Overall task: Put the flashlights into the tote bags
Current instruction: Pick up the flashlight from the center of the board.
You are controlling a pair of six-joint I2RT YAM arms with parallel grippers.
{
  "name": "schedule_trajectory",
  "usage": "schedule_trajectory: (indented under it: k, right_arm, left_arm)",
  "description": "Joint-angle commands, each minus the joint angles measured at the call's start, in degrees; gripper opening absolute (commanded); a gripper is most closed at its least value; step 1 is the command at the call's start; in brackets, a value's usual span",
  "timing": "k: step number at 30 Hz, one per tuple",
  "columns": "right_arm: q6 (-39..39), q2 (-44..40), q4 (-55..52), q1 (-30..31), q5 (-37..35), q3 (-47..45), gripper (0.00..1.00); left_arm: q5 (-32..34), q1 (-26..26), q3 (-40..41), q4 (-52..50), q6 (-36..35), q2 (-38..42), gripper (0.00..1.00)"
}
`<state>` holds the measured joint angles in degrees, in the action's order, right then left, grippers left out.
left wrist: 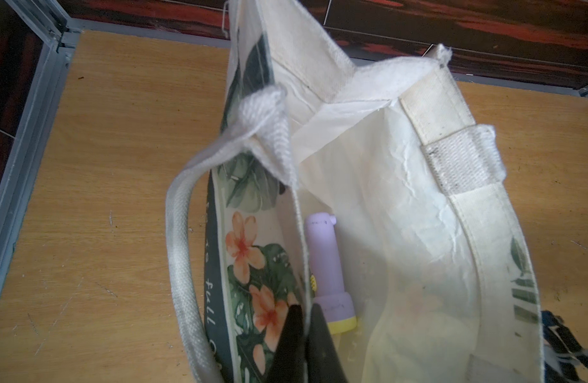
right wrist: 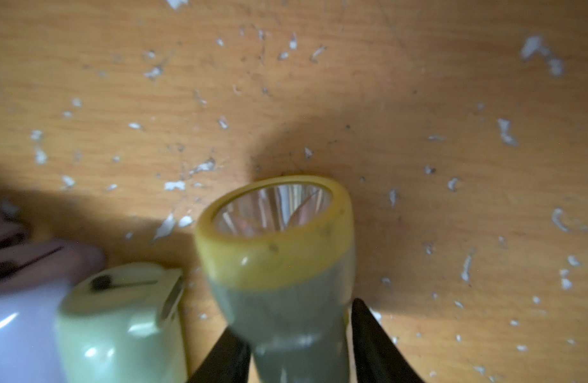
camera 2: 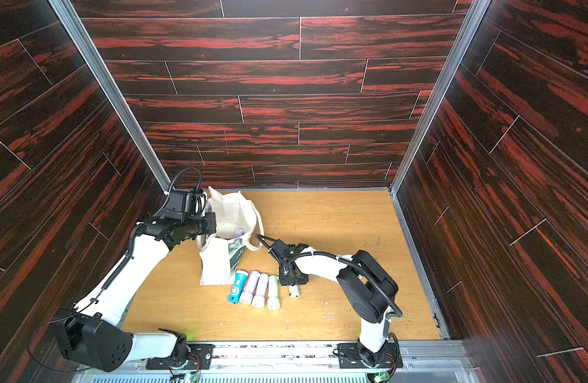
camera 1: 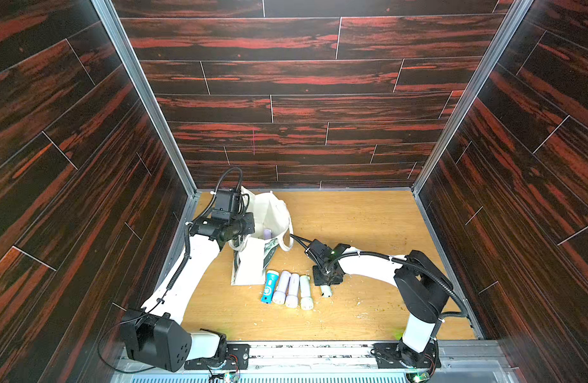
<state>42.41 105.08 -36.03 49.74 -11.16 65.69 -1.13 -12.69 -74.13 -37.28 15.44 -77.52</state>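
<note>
**Right gripper point(right wrist: 294, 318) astride the end flashlight point(right wrist: 282, 282)**

It lies out from the tote bag point(camera 1: 252, 262)'s base, past a row of four point(camera 1: 287, 288) and parallel to them, head pointing away from the gripper. Jaws flank its body, but whether they grip yet is unclear. Left gripper point(left wrist: 305, 306) is pinched on the bag's rim.

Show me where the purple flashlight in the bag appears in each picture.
In a top view: lilac flashlight inside the open tote bag.
In a top view: flashlight in the bag's mouth.
Left wrist: flashlight lying inside, beside the printed wall.
Right wrist: not in it.
Shared landmark: the tote bag.
</note>
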Motion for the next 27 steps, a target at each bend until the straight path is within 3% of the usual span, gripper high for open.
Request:
schedule_trajectory:
  k: [1,13,17,22,27]
  right_arm:
    - [0.1,1.4,-0.1,-0.2,0.8,0.7,0.48]
    - [1.0,-4.4,-0.3,-0.3,-1.1,-0.8,0.34]
    - [1.9,-10.7,-0.3,-0.2,-3.2,-2.2,0.21]
    - [3.2,-17.8,-0.3,-0.3,-5.7,-3.5,0.00]
    - [3.3,-21.8,-0.6,-0.2,-7.3,-3.1,0.00]
  left_arm:
    - [-1.1,0.1,1.1,-2.1,0.0,1.1,0.00]
    - [-0.7,0.1,1.0,-2.0,0.3,1.4,0.00]
    - [-1.5,0.2,0.8,-1.5,0.5,1.9,0.00]
    - [-9.0,0.1,0.3,0.9,-0.3,2.1,0.00]
    - [-14.0,0.2,-0.1,3.2,0.3,1.9,0.00]
